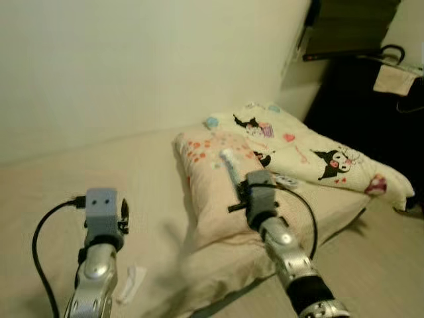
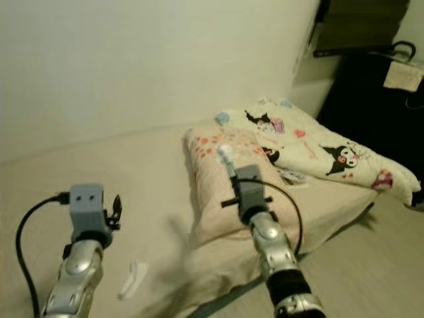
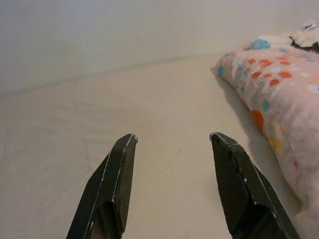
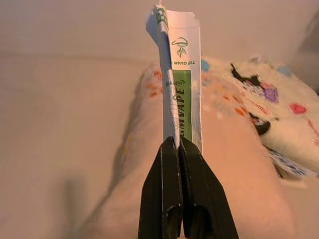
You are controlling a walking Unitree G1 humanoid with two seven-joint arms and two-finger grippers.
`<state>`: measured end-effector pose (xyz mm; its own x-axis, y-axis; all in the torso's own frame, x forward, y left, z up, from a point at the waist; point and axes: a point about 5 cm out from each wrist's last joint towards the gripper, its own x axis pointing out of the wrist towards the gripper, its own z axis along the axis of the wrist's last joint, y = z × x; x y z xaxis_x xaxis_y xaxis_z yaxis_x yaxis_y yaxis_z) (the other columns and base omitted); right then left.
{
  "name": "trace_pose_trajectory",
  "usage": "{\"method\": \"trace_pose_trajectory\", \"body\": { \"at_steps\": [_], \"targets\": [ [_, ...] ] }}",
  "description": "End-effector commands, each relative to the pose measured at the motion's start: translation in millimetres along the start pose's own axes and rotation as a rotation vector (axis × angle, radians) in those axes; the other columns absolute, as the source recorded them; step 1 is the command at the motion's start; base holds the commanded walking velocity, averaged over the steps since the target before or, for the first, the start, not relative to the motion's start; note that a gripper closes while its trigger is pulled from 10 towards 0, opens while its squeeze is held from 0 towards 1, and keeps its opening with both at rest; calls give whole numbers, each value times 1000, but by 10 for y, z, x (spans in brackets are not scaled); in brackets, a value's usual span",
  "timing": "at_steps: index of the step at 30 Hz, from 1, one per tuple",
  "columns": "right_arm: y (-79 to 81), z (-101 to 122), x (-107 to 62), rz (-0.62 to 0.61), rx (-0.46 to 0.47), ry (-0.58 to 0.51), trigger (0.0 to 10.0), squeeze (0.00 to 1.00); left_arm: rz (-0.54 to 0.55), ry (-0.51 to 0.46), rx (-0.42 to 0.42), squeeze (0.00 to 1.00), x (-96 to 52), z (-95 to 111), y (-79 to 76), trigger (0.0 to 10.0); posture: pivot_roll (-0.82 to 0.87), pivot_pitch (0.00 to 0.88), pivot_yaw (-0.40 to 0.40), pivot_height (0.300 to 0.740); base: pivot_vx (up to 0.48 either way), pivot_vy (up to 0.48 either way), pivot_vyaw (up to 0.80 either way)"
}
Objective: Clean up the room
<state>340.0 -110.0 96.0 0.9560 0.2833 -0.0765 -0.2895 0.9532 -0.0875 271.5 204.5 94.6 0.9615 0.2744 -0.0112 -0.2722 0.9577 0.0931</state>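
Right end effector [image 4: 178,144] pinches a white-green packet [image 4: 182,84] above the pillow [image 1: 218,192]; left end effector [image 3: 172,139] spread.

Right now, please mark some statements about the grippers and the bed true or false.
1. The right gripper is shut on a wrapper. True.
2. The left gripper holds a pillow. False: it is open and holds nothing, above the sheet.
3. A white scrap lies on the sheet near the left arm. True.
4. The spotted pillow lies on the floor. False: it lies on the bed.
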Motion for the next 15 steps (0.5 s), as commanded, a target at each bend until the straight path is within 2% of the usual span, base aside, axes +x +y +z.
{"method": "trace_pose_trajectory", "body": {
  "at_steps": [1,15],
  "targets": [
    [-5,-37,-6,4,1,14,10000,0,-4,6,7,0,7,-14,-31,10000,4,0,-102,731,0,0,-800],
    [-29,-1,14,-2,-7,4,10000,0,-7,0,4,0,56,10,-59,10000,-9,0,-96,731,0,0,-800]
  ]
}}
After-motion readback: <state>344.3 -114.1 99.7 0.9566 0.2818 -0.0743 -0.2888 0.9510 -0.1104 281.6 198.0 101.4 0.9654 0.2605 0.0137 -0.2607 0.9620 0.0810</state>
